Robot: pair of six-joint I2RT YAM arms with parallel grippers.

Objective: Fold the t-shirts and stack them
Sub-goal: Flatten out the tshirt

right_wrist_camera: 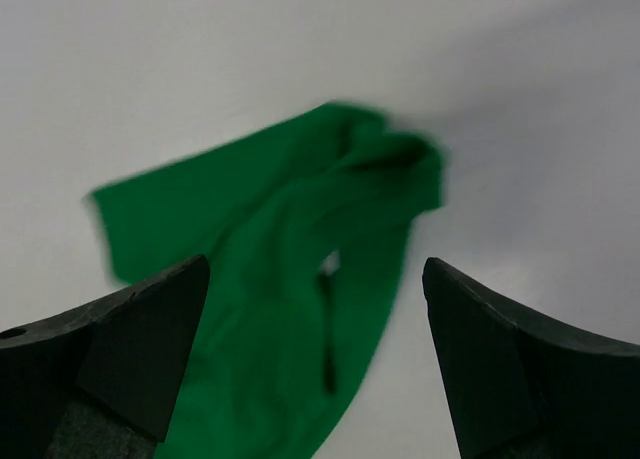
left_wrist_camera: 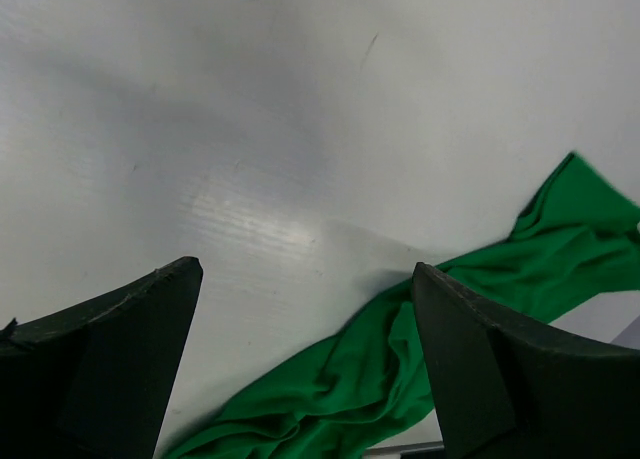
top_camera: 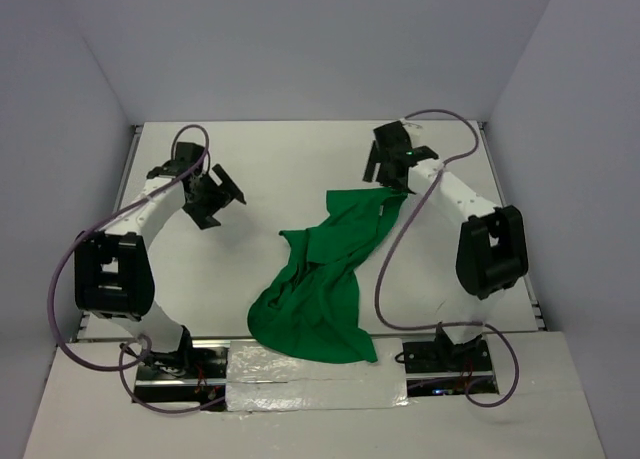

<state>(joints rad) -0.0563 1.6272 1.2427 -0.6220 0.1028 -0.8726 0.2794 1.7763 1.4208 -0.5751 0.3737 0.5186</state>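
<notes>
Lying crumpled, sleeves unclear, the t-shirt point(top_camera: 320, 289) is free; left gripper point(left_wrist_camera: 305, 269) and right gripper point(right_wrist_camera: 315, 264) gape apart.

Item, one: t-shirt point(top_camera: 322, 284), bright green, plain, short-sleeved, soft cloth. State: unfolded, crumpled, twisted into a long rumpled band. Position: it lay diagonally on my desk point(top_camera: 280, 159), with the broad bunched end at the middle of the near edge and the narrower end stretched toward the far right.

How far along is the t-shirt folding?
Done: nothing; the bright green cloth t-shirt lies crumpled on the white table. In hand: nothing; left gripper and right gripper both open, the right above the shirt's far end. Left: spreading, folding, stacking.
</notes>
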